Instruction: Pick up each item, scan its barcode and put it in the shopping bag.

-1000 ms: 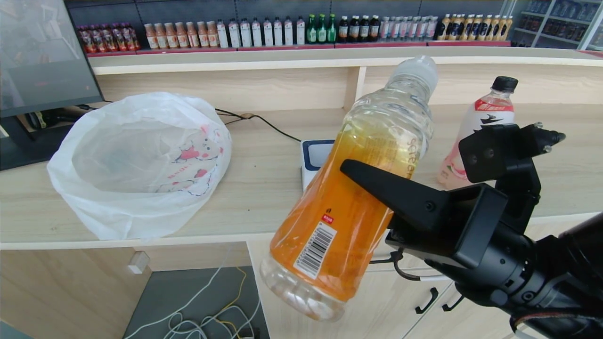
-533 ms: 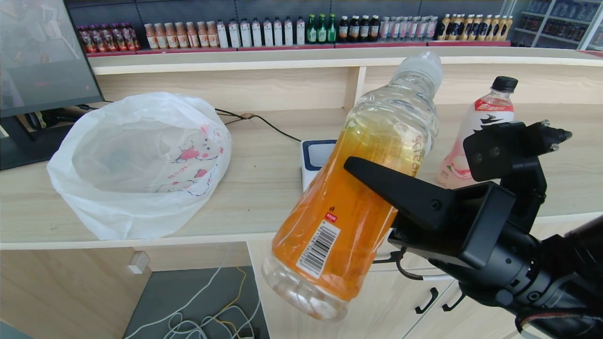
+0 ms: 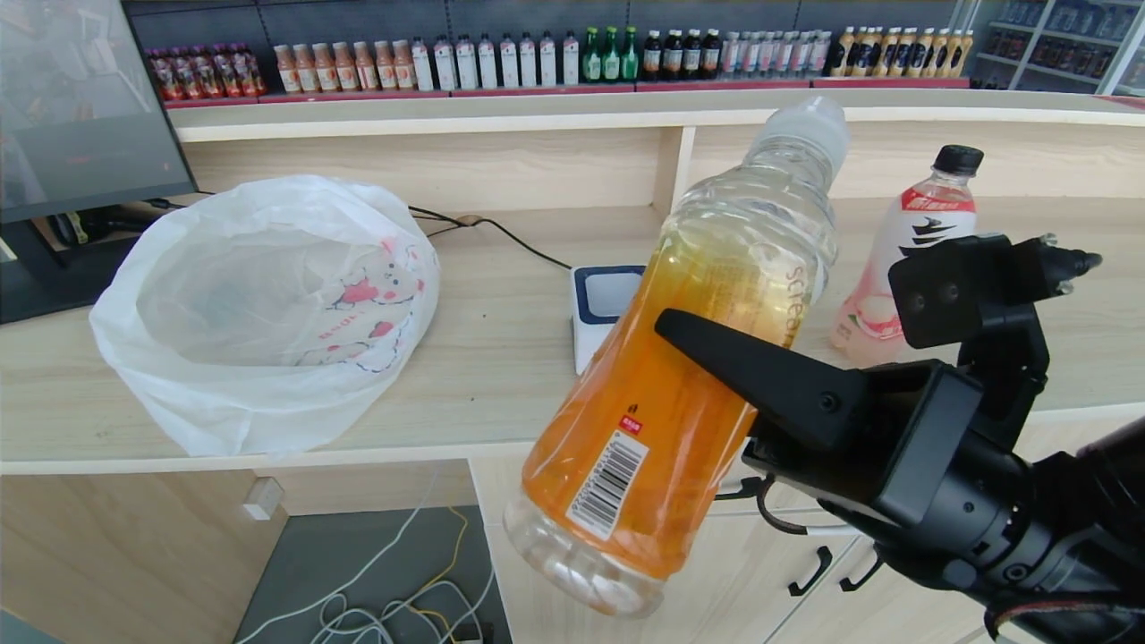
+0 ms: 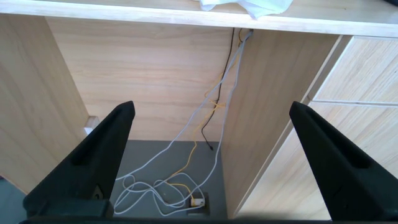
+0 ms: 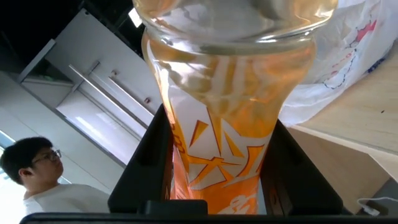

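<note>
Leaving the shopping bag point(image 3: 259, 313) gaping well to the left of the right gripper point(image 5: 221, 155). Pinching the orange drink bottle point(image 3: 680, 376) tilted, barcode point(image 3: 608, 483) showing, scanner point(image 3: 597, 300) lying just beyond. Holding the left gripper point(image 4: 211, 112) spread wide apart.

The right arm point(image 3: 1029, 537) comes in low on the robot's right, with its wrist raised before the head camera. The right gripper point(image 3: 702, 351) points toward the robot's left and slightly upward. Its jaws are closed around the waist of a bottle point(image 3: 644, 402), one jaw lying across the near side and the other hidden behind it. The bottle is held tilted, cap up and away, base down toward the robot. The left gripper point(image 4: 211, 155) is held up, higher than the desk top, its jaws spread wide apart with nothing between them.
</note>
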You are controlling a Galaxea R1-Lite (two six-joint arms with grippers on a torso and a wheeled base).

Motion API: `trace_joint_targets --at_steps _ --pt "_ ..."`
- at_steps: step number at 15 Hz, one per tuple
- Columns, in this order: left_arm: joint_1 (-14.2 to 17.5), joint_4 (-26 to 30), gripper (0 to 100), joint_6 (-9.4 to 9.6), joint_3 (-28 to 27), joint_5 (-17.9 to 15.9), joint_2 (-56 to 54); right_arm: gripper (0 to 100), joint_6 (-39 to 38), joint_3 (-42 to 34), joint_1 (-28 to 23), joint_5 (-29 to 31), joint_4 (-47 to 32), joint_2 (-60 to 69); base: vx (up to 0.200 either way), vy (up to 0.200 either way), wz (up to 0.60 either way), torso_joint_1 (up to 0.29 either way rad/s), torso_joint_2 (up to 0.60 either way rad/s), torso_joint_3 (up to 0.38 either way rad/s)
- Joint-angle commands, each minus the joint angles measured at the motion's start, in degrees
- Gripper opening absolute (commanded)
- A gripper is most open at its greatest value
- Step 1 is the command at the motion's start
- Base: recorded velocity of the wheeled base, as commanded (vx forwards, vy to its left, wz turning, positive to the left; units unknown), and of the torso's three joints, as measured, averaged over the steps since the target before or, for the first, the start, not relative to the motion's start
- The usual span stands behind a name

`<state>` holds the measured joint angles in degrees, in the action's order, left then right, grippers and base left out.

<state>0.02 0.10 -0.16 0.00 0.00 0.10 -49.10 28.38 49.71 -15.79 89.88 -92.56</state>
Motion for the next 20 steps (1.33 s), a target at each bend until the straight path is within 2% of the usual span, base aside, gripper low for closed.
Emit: trace_joint_targets --at_steps 1,10,12,16,18,19,20 --pt "0.1 0.0 100 -0.02 0.0 0.0 0.0 0 3.6 1.3 0.0 -0.9 0.1 0.1 0.0 0.0 0.0 0.0 0.0 0.0" --pt "0.0 0.0 100 -0.02 0.0 0.0 0.0 0 29.2 -4.0 0.0 -0.9 0.1 -0.2 0.0 0.0 0.0 0.0 0.0 0.0" --pt "0.0 0.0 100 -0.02 0.0 0.0 0.0 0 37.2 -4.3 -0.2 -0.7 0.1 -0.1 0.0 0.0 0.0 0.0 0.0 0.0" --pt "0.0 0.0 100 -0.02 0.0 0.0 0.0 0 41.1 -2.8 -1.1 -0.6 0.1 -0.7 0.0 0.0 0.0 0.0 0.0 0.0" --pt "0.1 0.0 100 -0.02 0.0 0.0 0.0 0 44.8 -2.5 -1.1 3.6 0.1 -0.9 0.0 0.0 0.0 0.0 0.0 0.0" --pt "0.0 0.0 100 -0.02 0.0 0.0 0.0 0 47.1 -2.0 -0.9 9.5 0.1 -1.4 0.0 0.0 0.0 0.0 0.0 0.0" --pt "0.0 0.0 100 -0.02 0.0 0.0 0.0 0 47.5 -1.4 -0.8 12.5 0.1 -1.5 0.0 0.0 0.0 0.0 0.0 0.0"
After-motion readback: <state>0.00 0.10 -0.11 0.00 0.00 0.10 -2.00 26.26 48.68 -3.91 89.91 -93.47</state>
